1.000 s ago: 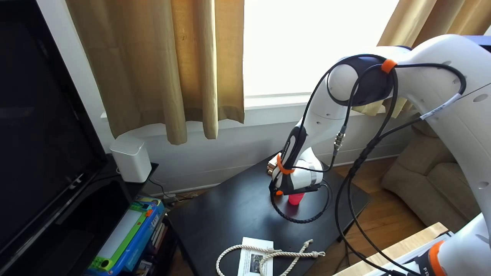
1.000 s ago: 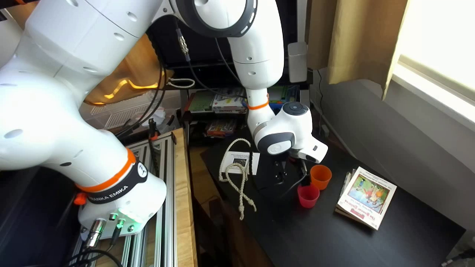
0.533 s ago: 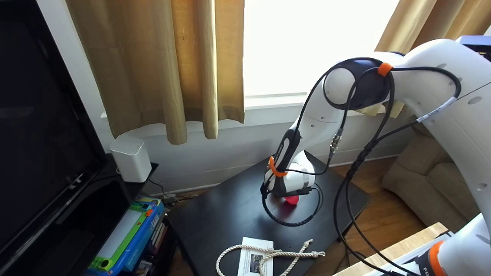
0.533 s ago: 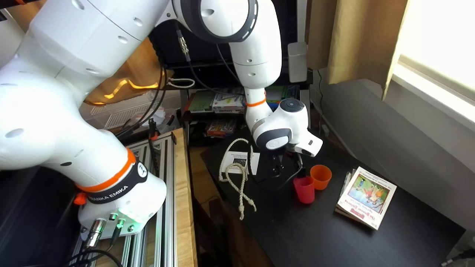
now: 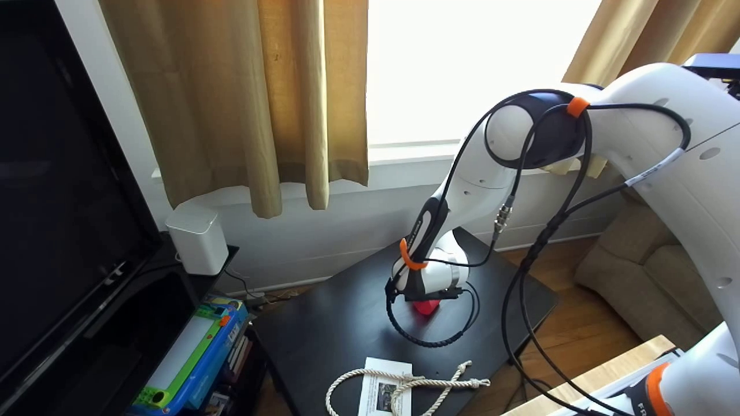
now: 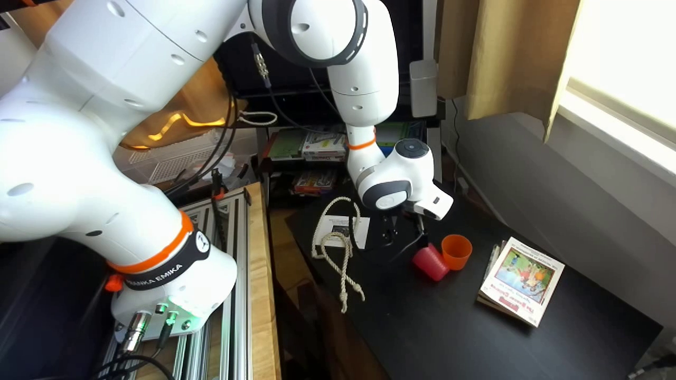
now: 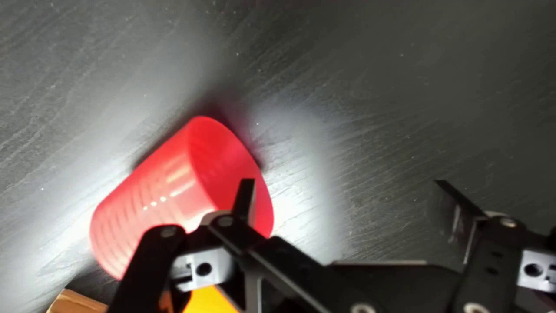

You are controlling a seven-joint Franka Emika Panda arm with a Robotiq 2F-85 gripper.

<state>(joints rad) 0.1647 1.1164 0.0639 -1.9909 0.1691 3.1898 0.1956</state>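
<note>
A red cup (image 6: 432, 262) lies tipped on its side on the black table, and also shows partly under the wrist in an exterior view (image 5: 426, 307). In the wrist view the red cup (image 7: 152, 195) has its mouth toward my gripper (image 7: 344, 181). The gripper is wide open with nothing between its fingers. Its left finger overlaps the cup's mouth; I cannot tell whether it is inside or touching. An orange cup (image 6: 457, 252) stands upright right beside the red cup; its yellow-orange side (image 7: 209, 301) shows at the bottom of the wrist view.
A small stack of books (image 6: 523, 279) lies beyond the orange cup. A rope (image 6: 338, 253) lies over a white paper (image 5: 373, 378) on the table (image 5: 335, 323). A white box-shaped device (image 5: 198, 242) stands by the television (image 5: 52, 173). Cables loop around the arm.
The arm has moved left in an exterior view. The red cup went from upright to tipped on its side and shifted along with the gripper. The orange cup has stayed in place.
</note>
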